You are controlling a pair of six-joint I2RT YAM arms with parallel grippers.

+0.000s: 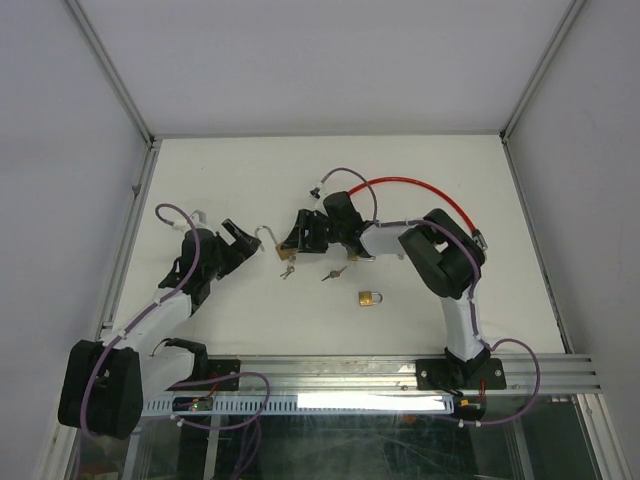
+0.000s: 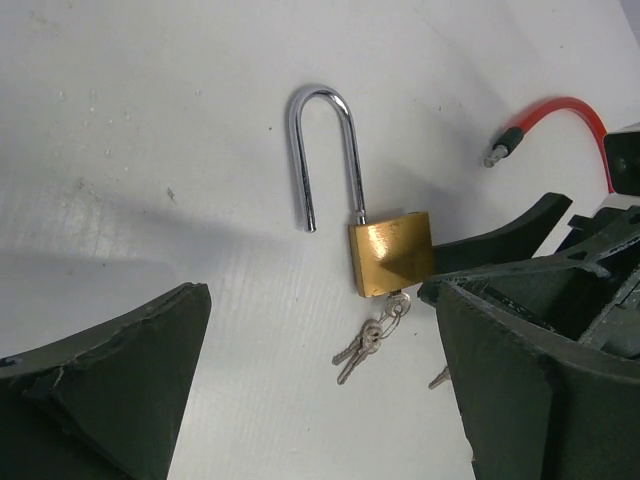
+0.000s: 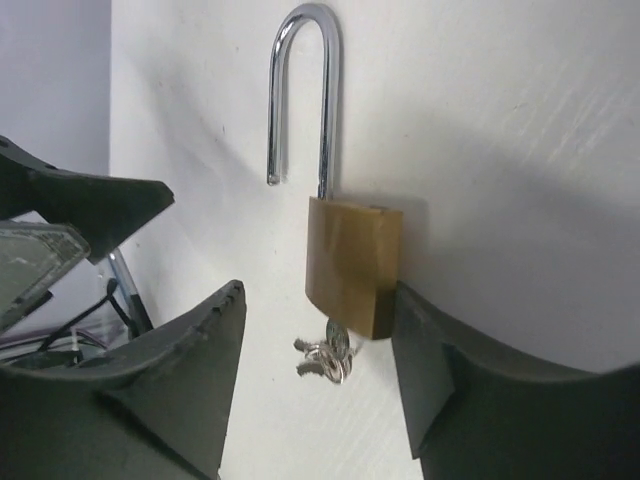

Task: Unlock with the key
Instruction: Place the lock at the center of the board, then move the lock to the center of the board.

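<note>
A brass padlock [image 2: 392, 252] lies on the white table with its steel shackle [image 2: 325, 150] swung open. A key [image 2: 397, 303] sits in its keyhole, and a ring of spare keys [image 2: 362, 343] hangs from it. My left gripper [image 2: 320, 390] is open, just short of the keys, touching nothing. My right gripper [image 3: 320, 350] is open around the lock's lower end; one finger [image 3: 440, 370] rests against the brass body [image 3: 352, 265], the other stands apart. From above, the padlock [image 1: 284, 254] lies between the left gripper [image 1: 243, 240] and the right gripper [image 1: 298, 238].
A loose key [image 1: 333, 273] and a small shut brass padlock [image 1: 371, 298] lie nearer the front. A red cable lock [image 1: 425, 190] curves behind the right arm. Its end [image 2: 505, 145] shows in the left wrist view. Walls enclose the table on three sides.
</note>
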